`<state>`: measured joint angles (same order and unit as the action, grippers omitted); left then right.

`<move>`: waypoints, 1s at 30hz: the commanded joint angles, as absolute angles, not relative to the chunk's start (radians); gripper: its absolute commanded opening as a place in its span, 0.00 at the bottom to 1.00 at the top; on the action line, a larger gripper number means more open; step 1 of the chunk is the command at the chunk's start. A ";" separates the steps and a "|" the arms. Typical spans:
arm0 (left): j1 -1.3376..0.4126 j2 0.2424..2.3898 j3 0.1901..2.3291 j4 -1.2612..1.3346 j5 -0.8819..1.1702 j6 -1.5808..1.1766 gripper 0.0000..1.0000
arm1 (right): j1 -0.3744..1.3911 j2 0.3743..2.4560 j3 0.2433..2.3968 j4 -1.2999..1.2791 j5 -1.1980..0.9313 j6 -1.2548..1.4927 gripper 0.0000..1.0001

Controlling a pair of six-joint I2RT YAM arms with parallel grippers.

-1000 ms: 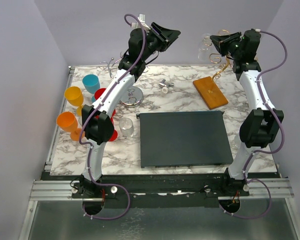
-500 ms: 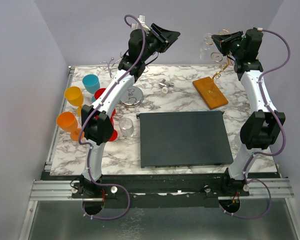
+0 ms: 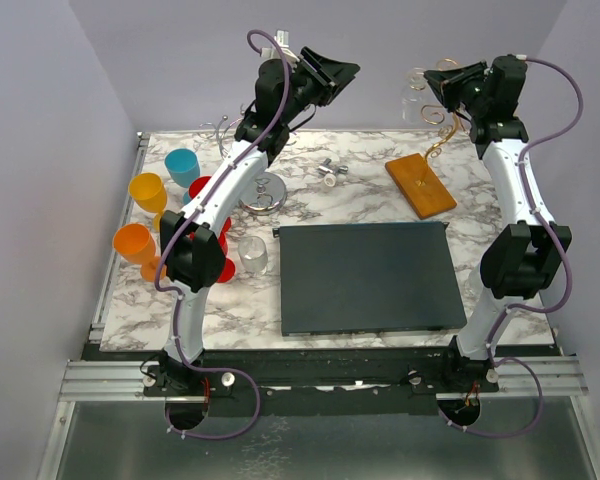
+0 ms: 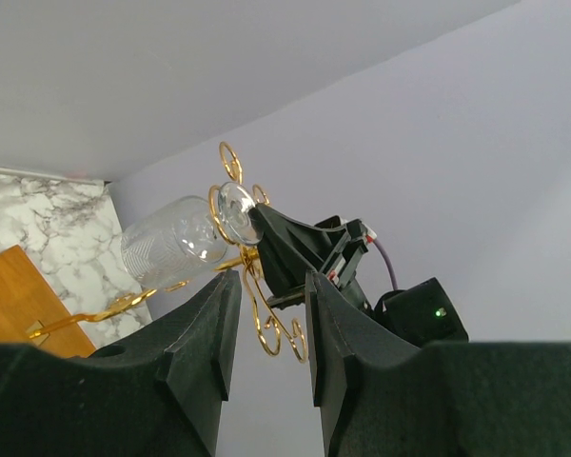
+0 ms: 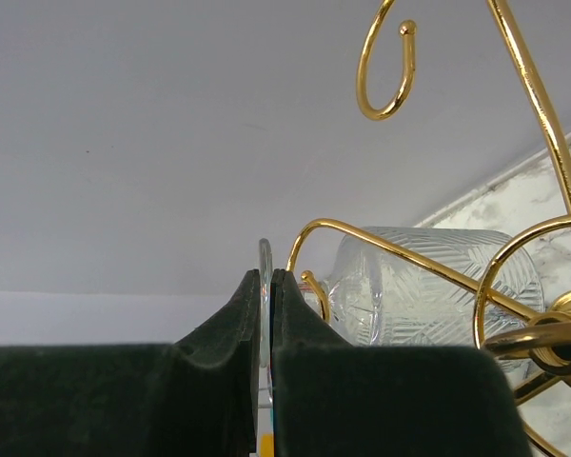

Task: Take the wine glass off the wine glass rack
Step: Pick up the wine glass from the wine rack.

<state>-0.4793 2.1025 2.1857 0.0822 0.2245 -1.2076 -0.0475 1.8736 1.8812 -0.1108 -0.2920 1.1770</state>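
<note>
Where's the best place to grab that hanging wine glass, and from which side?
The flat foot of the wine glass, edge-on, from the end opposite the bowl: it sticks out past the gold hooks of the wine glass rack, whose loops cross the bowl. The right pincer pinches it there.

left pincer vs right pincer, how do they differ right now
The left pincer is open and empty; the right pincer is shut on the foot of the wine glass. The left pincer hangs clear of the wine glass rack; the right pincer is in among its gold hooks. Both are raised high, facing each other.
</note>
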 commanded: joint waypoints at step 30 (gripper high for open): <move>-0.463 2.062 2.183 0.118 0.252 -1.213 0.40 | -0.046 1.891 1.942 -0.074 -0.263 1.155 0.01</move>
